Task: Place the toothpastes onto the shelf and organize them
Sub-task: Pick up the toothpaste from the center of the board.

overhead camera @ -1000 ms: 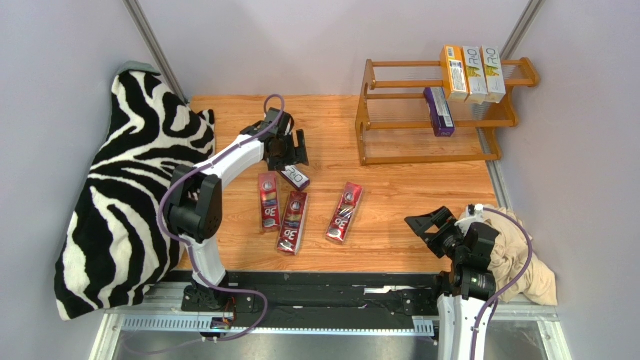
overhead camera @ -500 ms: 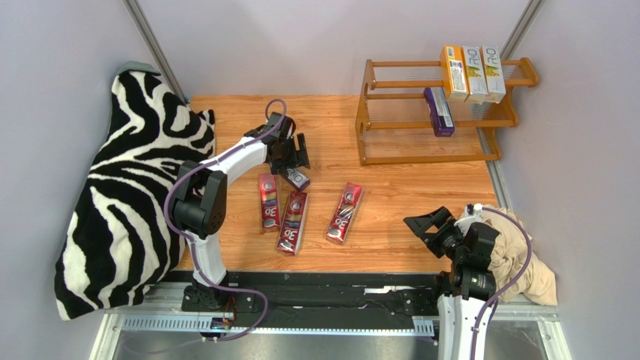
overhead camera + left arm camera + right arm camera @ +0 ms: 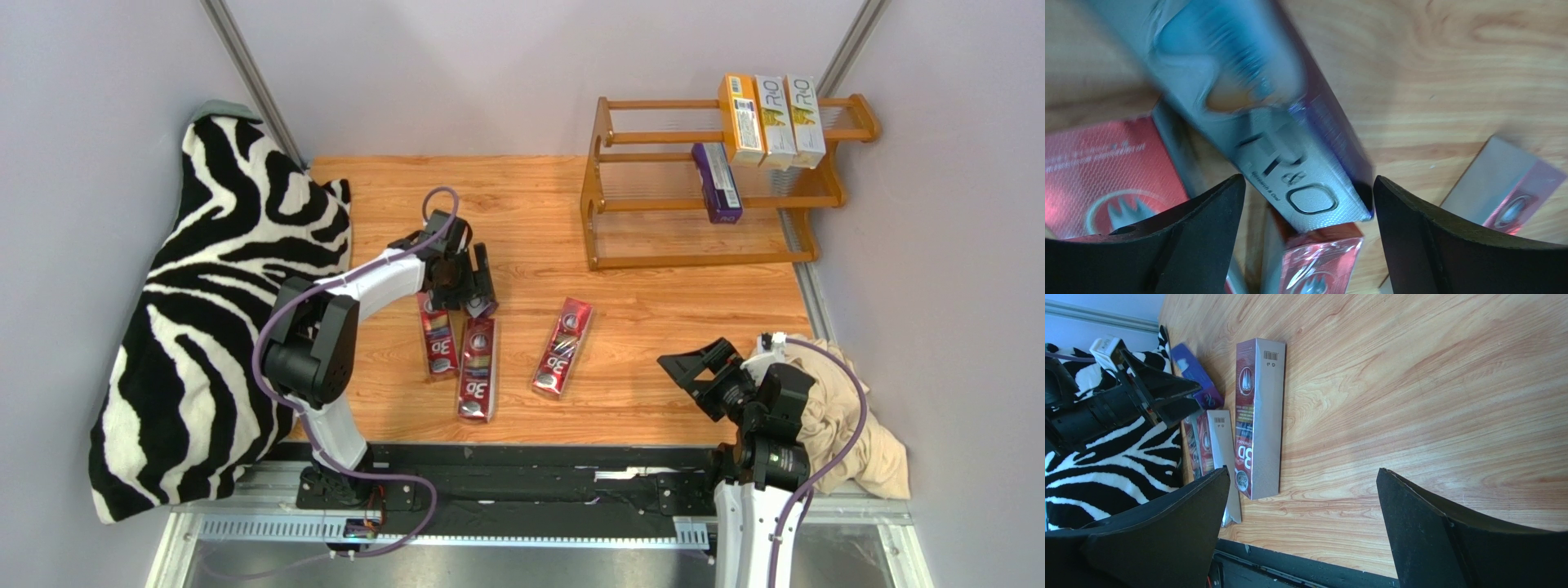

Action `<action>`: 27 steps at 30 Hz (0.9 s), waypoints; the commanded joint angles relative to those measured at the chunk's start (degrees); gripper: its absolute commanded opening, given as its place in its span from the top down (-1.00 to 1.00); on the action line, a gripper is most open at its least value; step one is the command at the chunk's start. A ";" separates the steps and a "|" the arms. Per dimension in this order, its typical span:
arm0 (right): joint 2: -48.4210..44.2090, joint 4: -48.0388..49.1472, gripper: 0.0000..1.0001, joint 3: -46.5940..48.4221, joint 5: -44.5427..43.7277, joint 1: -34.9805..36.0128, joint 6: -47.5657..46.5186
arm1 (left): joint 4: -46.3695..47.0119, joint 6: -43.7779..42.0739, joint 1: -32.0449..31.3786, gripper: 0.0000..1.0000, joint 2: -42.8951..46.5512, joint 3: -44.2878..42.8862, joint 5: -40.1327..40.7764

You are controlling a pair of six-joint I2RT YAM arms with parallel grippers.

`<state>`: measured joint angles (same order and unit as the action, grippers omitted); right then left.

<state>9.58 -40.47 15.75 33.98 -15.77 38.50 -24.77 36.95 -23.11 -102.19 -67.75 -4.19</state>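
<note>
My left gripper (image 3: 464,292) is low over the table, open, its jaws (image 3: 1309,184) straddling the end of a purple toothpaste (image 3: 1290,141) that rests against a red toothpaste (image 3: 1321,263); gaps show on both sides. From above, the gripper hides the purple carton. Three red toothpastes (image 3: 437,343) (image 3: 478,368) (image 3: 563,347) lie flat mid-table. The shelf (image 3: 638,202) stands at the back right with three orange-yellow and white cartons (image 3: 774,119) on its top tier and a purple one (image 3: 716,181) on the middle tier. My right gripper (image 3: 699,368) hangs open and holds nothing near the front right (image 3: 1303,471).
A zebra-patterned cushion (image 3: 209,306) fills the left side, close to the left arm. A beige cloth (image 3: 853,423) lies at the front right beside the right arm. Grey walls close in the sides and the back.
The left gripper has moved toward the near side and down over the purple carton, which it now covers in the top view. Its jaws have narrowed slightly. The right arm is still.
</note>
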 commanded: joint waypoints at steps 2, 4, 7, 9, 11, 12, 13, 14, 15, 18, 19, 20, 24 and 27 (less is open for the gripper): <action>-0.88 1.80 -0.89 -0.37 1.79 0.30 -0.97 | 0.44 -0.38 0.09 -0.71 6.74 4.55 1.81; -0.97 1.97 -0.89 -0.45 1.88 0.30 -0.88 | -0.88 -1.18 0.17 -0.71 5.96 3.24 2.51; -1.06 2.15 -0.89 -0.63 2.06 0.30 -0.80 | -1.07 -1.18 0.52 -0.71 4.46 2.18 2.43; -1.15 1.89 -0.89 -0.46 2.15 0.30 -0.80 | -0.62 -1.09 0.61 -0.71 3.50 0.96 2.08; -1.23 1.88 -0.89 -0.54 2.15 0.30 -0.97 | -1.33 -1.53 0.61 -0.71 1.21 -0.71 2.16; -1.23 1.88 -0.89 -0.54 2.23 0.30 -0.88 | -1.76 -1.79 0.61 -0.71 -0.80 -2.81 2.86; -1.15 1.97 -0.89 -0.54 2.15 0.30 -0.80 | -3.25 -2.05 0.61 -0.71 -1.86 -3.96 3.39; -1.23 2.15 -0.88 -0.54 2.23 0.21 -0.71 | -4.05 -2.84 0.61 -0.70 -2.91 -5.28 4.00; -1.23 2.06 -0.88 -0.63 2.32 0.30 -0.62 | -4.58 -3.20 0.61 -0.69 -4.67 -7.38 4.10; -1.32 2.15 -0.87 -0.89 2.76 0.30 -0.53 | -5.90 -4.16 0.61 -0.63 -7.13 -10.55 7.51; -1.24 2.23 -0.87 -0.89 2.76 0.30 -0.53 | -6.68 -4.25 0.61 -0.61 -7.67 -11.26 8.13; -1.15 2.15 -0.87 -0.89 2.85 0.30 -0.53 | -7.30 -4.51 0.70 -0.57 -8.19 -12.05 8.84; -0.80 2.50 -0.86 -1.07 3.46 0.30 -0.44 | -9.50 -5.13 1.14 -0.50 -10.83 -15.22 11.47; -0.62 2.67 -0.86 -1.07 3.82 0.30 -0.44 | -9.85 -5.40 1.58 -0.39 -11.27 -15.57 12.88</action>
<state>9.08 -40.01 14.81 36.10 -15.77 38.48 -32.49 33.21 -22.50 -112.46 -80.97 4.91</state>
